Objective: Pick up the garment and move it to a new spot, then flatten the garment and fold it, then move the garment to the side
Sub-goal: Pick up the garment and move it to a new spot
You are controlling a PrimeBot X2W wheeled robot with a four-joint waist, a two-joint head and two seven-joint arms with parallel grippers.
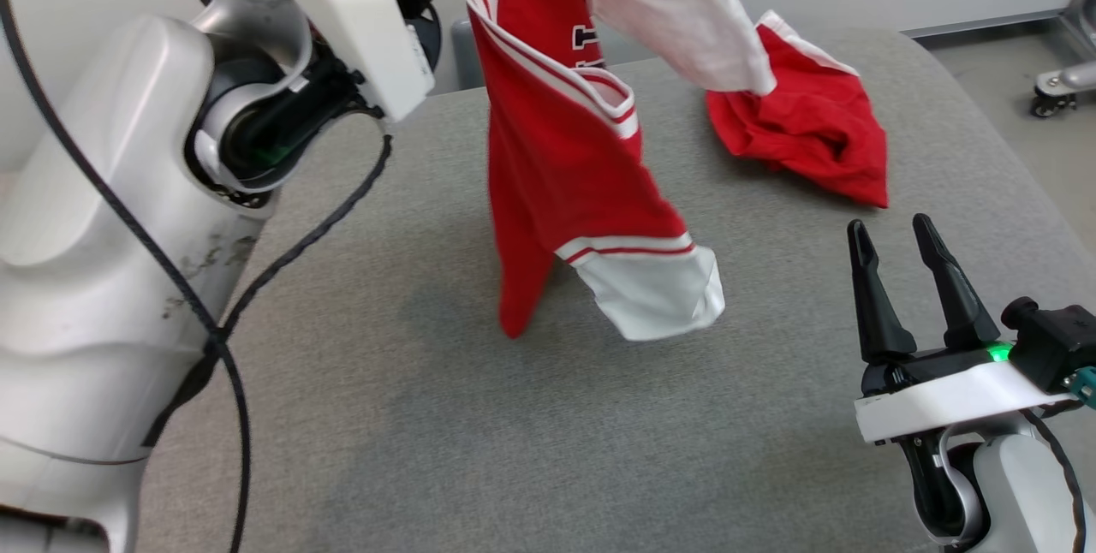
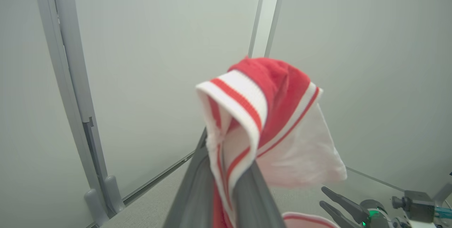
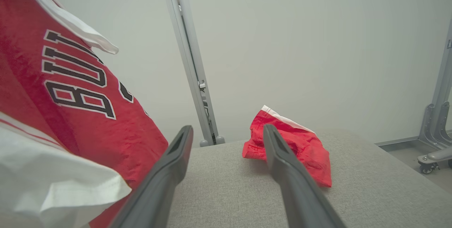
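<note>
A red jersey (image 1: pixel 565 159) with white sleeves, striped trim and black lettering hangs from above, its lower sleeve cuff in the air above the grey padded table (image 1: pixel 411 433). My left gripper (image 2: pixel 226 185) is raised high and shut on the jersey's striped edge (image 2: pixel 247 115); in the head view, its pale forearm (image 1: pixel 111 219) stands at the left. The lettered front of the jersey (image 3: pixel 70 90) hangs to the left in the right wrist view. My right gripper (image 1: pixel 890 228) stands open and empty low at the right, and its fingers (image 3: pixel 169 164) point toward the back wall.
A second crumpled red cloth (image 1: pixel 805 125) lies at the table's back right, also ahead of the right gripper as a red heap (image 3: pixel 300 147). A black cable (image 1: pixel 300 245) loops off the left arm. A wheeled frame (image 1: pixel 1057 86) stands on the floor at far right.
</note>
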